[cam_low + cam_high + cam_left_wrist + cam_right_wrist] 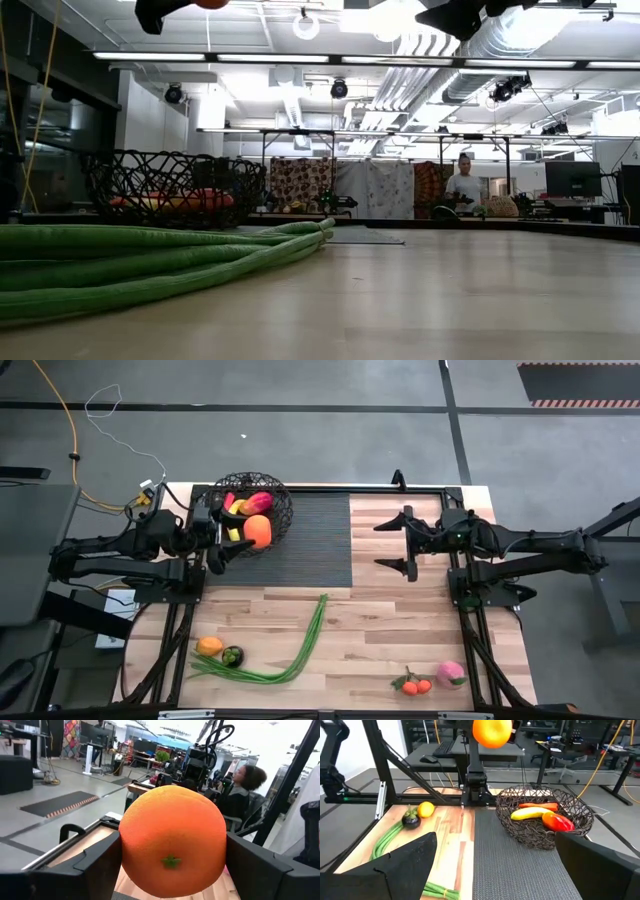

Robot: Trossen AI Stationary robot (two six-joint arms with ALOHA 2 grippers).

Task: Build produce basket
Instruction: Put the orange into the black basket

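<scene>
The black wire basket stands at the far left on a dark mat and holds a yellow banana, a red pepper and a pink-red fruit. My left gripper is shut on an orange, high above the basket's near rim. My right gripper hangs open and empty over the table's right side, pointing toward the basket. More produce lies along the near edge: long green stalks, a yellow fruit, a dark green fruit, small oranges and a pink fruit. My left gripper pinches the orange between its two fingers, one on each of two opposite sides. The fingers lie level and come from the table's left. The orange is lifted clear of everything, its green stem end turned back toward the wrist.
The dark ribbed mat covers the far middle of the wooden table. Black frame rails run along both sides. A person stands in the room beyond the far edge.
</scene>
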